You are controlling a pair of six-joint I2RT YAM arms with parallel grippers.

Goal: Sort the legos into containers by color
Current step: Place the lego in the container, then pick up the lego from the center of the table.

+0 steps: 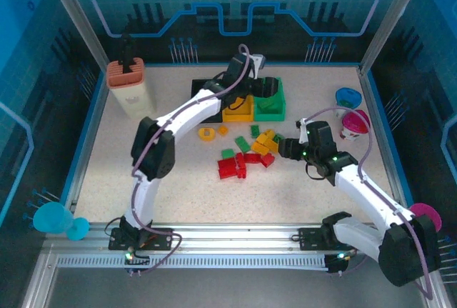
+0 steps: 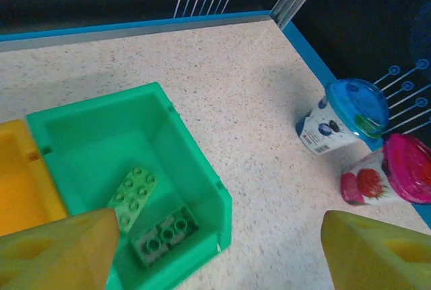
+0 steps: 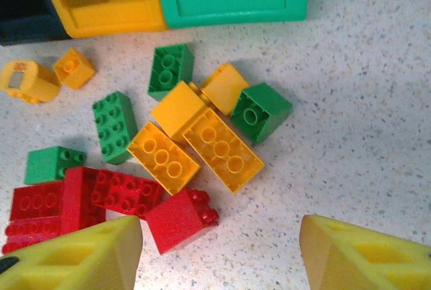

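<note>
The left gripper (image 1: pixel 270 85) hangs over the green bin (image 1: pixel 271 110), its blocky yellow fingers (image 2: pixel 60 253) spread wide with nothing between them. The right gripper (image 1: pixel 284 148) is also released and empty, low over the loose legos (image 1: pixel 250 152).

The legos are glossy, hard-edged studded blocks. Red ones (image 3: pixel 101 196) cluster together, long yellow bricks (image 3: pixel 202 142) lie side by side, and green ones (image 3: pixel 114 125) are scattered round them. Inside the smooth-walled green bin lie a pale green plate (image 2: pixel 133 196) and a darker green brick (image 2: pixel 165 233). The yellow bin (image 1: pixel 239 113) touches the green bin's side. The black bin (image 3: pixel 20 24) sits beyond the yellow one, largely covered by the left arm in the top view.

The table (image 1: pixel 178 179) is speckled beige with a blue border, enclosed by translucent blue panels on metal posts.

A blue-lidded cup (image 2: pixel 343 118) and a pink-lidded cup (image 2: pixel 387 179) stand near the right edge. A tall beige box (image 1: pixel 128 88) with a salmon top stands in the far left corner.
</note>
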